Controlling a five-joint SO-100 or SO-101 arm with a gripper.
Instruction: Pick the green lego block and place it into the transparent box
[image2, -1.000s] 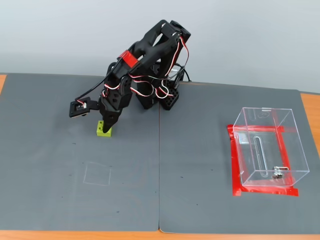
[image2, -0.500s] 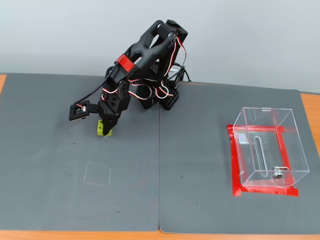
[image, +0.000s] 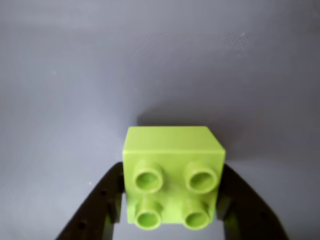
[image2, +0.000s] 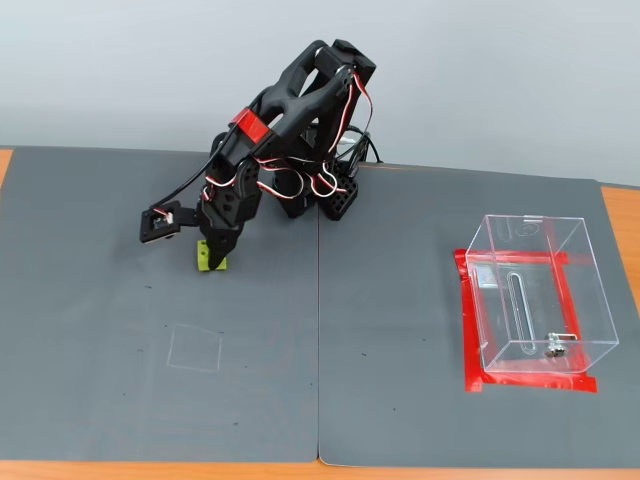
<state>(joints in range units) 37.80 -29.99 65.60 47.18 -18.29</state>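
Green lego block (image: 172, 177) sat clamped between the end effector (image: 170, 200) fingers; grasping was done, and next it needed carrying to the transparent box (image2: 540, 295).

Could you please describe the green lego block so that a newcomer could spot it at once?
Start at the black robot arm at the back of the grey mat; follow it down to its tool on the fixed view's left. The green lego block sits pinched there, the only lime thing, four round studs on top.
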